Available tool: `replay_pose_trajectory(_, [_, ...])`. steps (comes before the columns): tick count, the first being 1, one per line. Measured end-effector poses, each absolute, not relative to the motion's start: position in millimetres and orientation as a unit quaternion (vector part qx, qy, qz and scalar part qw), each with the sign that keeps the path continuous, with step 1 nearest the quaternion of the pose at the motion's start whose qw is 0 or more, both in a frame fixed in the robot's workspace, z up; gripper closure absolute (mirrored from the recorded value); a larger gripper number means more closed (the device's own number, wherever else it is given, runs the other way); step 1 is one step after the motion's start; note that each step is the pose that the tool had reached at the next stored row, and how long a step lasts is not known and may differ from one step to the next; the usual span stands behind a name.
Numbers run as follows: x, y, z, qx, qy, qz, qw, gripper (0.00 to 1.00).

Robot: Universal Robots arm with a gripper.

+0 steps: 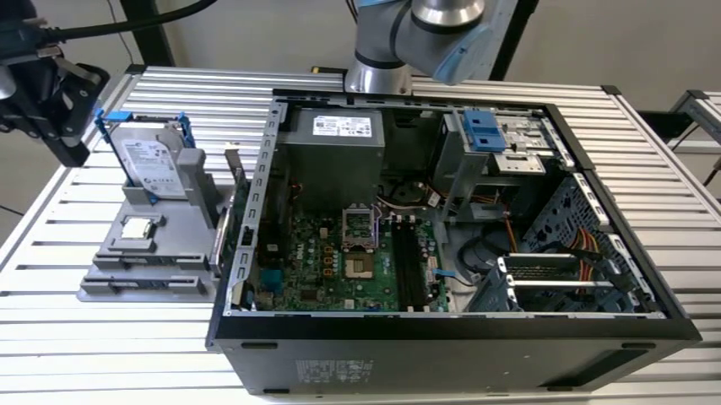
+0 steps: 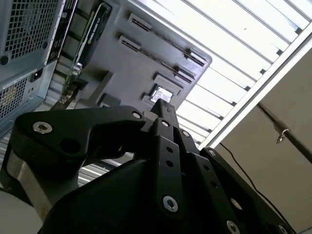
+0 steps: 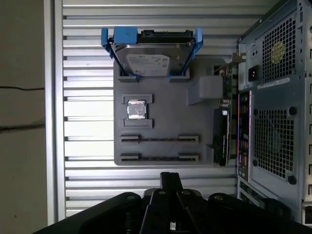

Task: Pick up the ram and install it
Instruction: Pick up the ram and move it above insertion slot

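Now hand (image 3: pixel 170 178) closed, high over the tray (image 3: pixel 165 105).

nothing readable: white label on the hard drive (image 1: pixel 152 164), white sticker on the power supply (image 1: pixel 340 126) and small sticker on the case panel (image 1: pixel 334 371) all carry print too fine to make out

End effector (image 1: pixel 62 135) cut off at the exterior view's left edge, arm (image 1: pixel 428 34) cropped at its top, and PC case (image 3: pixel 273 112) runs off the first wrist view's edge.
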State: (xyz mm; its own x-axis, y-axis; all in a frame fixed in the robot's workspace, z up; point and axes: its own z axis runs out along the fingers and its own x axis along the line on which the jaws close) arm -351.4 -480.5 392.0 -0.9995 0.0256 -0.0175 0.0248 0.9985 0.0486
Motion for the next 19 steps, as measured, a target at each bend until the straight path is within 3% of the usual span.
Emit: replay_pose_trajectory(19, [-352, -501, 392, 0.013, 1.000, 0.024, 0.009, 1.00])
